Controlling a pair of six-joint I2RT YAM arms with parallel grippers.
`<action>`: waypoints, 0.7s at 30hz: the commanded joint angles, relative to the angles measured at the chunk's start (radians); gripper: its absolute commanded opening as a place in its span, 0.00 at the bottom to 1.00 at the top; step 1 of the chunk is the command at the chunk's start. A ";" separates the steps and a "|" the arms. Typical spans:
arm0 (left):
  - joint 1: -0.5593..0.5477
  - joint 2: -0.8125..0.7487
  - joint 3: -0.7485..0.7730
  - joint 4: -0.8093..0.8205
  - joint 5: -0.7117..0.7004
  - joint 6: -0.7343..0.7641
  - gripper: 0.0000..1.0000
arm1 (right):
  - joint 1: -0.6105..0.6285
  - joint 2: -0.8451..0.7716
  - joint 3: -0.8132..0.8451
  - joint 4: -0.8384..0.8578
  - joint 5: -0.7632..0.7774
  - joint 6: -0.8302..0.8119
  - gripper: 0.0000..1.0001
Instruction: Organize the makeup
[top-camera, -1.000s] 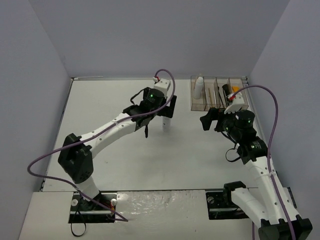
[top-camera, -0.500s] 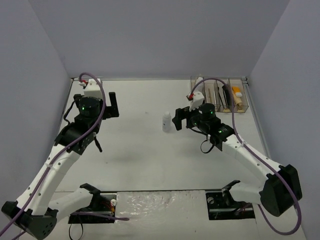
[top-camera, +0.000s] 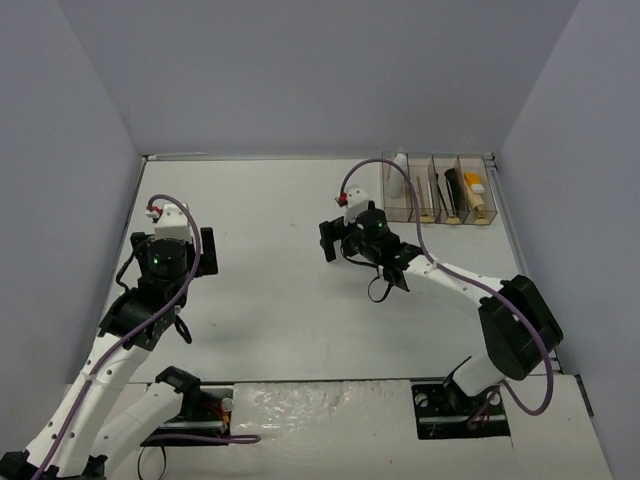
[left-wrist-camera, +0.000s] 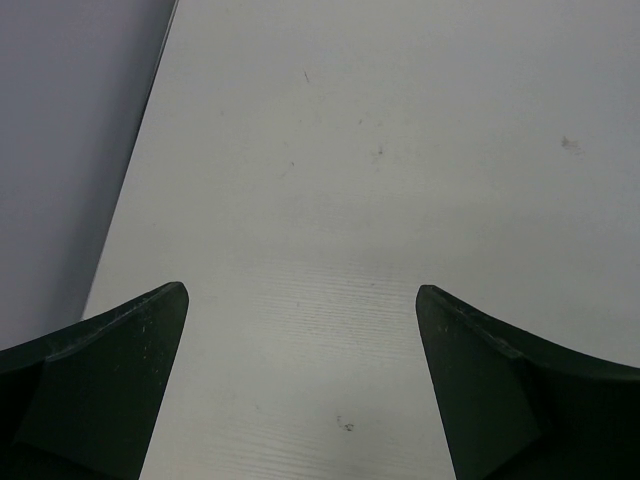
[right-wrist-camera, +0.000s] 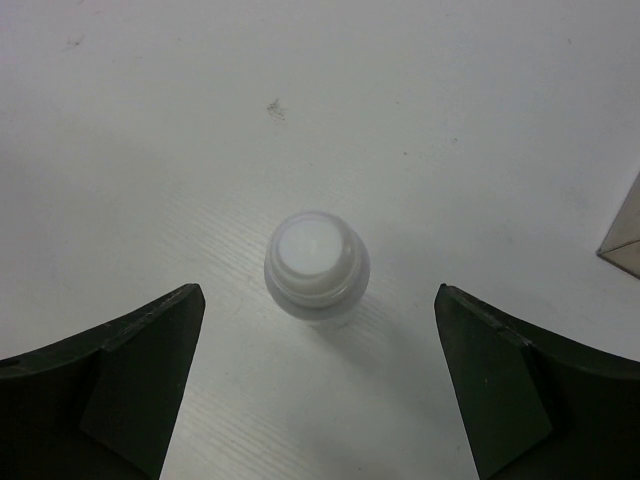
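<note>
Counter (top-camera: 270, 320) fills the overhead view, pale and matte. A clear smoky organizer box (top-camera: 440, 221) sits at its 1 o'clock corner, already holding a second white bottle (top-camera: 398, 172) and some thin, dark and orange items.

The right end effector (top-camera: 328, 240) hangs just 12 o'clock of the counter's centre. Its fingers are spread wide and grip nothing. The left end effector (top-camera: 207, 250) is over at 9 o'clock, also spread wide and empty, with only bare counter beneath it.

A white bottle (right-wrist-camera: 316, 262) stands upright on the counter, centred between the right fingers and touching neither.

Handling, as a judgement:
- It looks like a small plastic bottle, so light and stiff rather than fragile.
- Its sides are smooth and round, so they may slip or twist under flat pads.
- Being narrow and upright, it may tip if one finger arrives first.
- The best hold is across the body just below the cap shoulder, closing both sides evenly.

The overhead view gives the route to the box, but the end effector hides the bottle there. Only the right wrist view shows the bottle, its round cap and the gaps on either side, with a corner of the box at 3 o'clock. The left wrist view shows no makeup.
</note>
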 joint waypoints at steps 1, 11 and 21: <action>0.029 0.009 0.030 0.039 0.015 0.020 0.97 | -0.002 0.033 0.074 0.135 0.060 -0.021 0.96; 0.057 0.033 0.030 0.027 0.037 0.005 0.97 | -0.001 0.123 0.079 0.201 -0.019 0.004 0.76; 0.083 0.040 0.029 0.035 0.086 -0.005 0.97 | -0.004 0.098 0.067 0.203 -0.006 -0.026 0.04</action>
